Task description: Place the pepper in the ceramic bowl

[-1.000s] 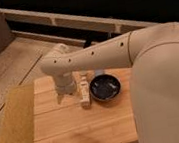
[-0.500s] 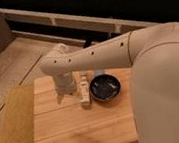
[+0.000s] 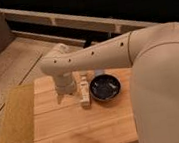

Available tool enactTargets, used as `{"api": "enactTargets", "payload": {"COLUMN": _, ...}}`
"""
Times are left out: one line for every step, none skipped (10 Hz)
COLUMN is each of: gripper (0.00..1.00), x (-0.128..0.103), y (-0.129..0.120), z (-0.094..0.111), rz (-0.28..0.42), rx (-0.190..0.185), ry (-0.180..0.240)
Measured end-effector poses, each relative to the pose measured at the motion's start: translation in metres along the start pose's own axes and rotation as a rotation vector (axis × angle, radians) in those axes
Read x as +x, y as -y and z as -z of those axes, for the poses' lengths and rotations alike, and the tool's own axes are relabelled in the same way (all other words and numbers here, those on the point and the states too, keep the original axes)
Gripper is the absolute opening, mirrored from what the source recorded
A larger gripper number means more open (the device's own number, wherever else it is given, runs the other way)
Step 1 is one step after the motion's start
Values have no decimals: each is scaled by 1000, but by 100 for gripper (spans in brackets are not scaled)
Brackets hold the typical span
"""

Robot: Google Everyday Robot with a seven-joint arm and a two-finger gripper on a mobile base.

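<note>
The ceramic bowl [image 3: 105,88] is dark and glossy and sits on the wooden table [image 3: 82,132], right of centre. My gripper [image 3: 66,97] points straight down at the table, left of the bowl. Its two fingers stand apart, so it is open, and I see nothing held between them. The pepper does not show; the arm and the gripper cover the patch of table under them.
A pale wooden block [image 3: 85,95] stands between the gripper and the bowl, close to both. The robot's thick cream arm [image 3: 148,67] fills the right side. A yellowish mat [image 3: 13,128] lies along the table's left edge. Pale railings run behind.
</note>
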Motion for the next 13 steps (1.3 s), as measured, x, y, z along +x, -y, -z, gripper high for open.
{"api": "enactTargets", "payload": {"gripper": 65, "x": 0, "y": 0, "z": 0, "rz": 0, "rx": 0, "ry": 0}}
{"api": "enactTargets", "payload": {"gripper": 65, "x": 0, "y": 0, "z": 0, "rz": 0, "rx": 0, "ry": 0}}
{"api": "enactTargets", "payload": {"gripper": 65, "x": 0, "y": 0, "z": 0, "rz": 0, "rx": 0, "ry": 0}}
{"api": "enactTargets", "payload": {"gripper": 65, "x": 0, "y": 0, "z": 0, "rz": 0, "rx": 0, "ry": 0}}
{"api": "enactTargets", "payload": {"gripper": 65, "x": 0, "y": 0, "z": 0, "rz": 0, "rx": 0, "ry": 0}}
{"api": "enactTargets", "payload": {"gripper": 65, "x": 0, "y": 0, "z": 0, "rz": 0, "rx": 0, "ry": 0}}
{"api": "enactTargets", "payload": {"gripper": 65, "x": 0, "y": 0, "z": 0, "rz": 0, "rx": 0, "ry": 0}}
{"api": "enactTargets", "payload": {"gripper": 65, "x": 0, "y": 0, "z": 0, "rz": 0, "rx": 0, "ry": 0}}
{"api": "enactTargets", "payload": {"gripper": 65, "x": 0, "y": 0, "z": 0, "rz": 0, "rx": 0, "ry": 0}}
{"api": "enactTargets", "payload": {"gripper": 65, "x": 0, "y": 0, "z": 0, "rz": 0, "rx": 0, "ry": 0}}
{"api": "enactTargets", "payload": {"gripper": 65, "x": 0, "y": 0, "z": 0, "rz": 1, "rx": 1, "ry": 0}}
{"api": "enactTargets", "payload": {"gripper": 65, "x": -1, "y": 1, "z": 1, "rz": 0, "rx": 4, "ry": 2}}
{"api": "enactTargets", "payload": {"gripper": 65, "x": -11, "y": 1, "z": 7, "rz": 19, "rx": 6, "ry": 21}}
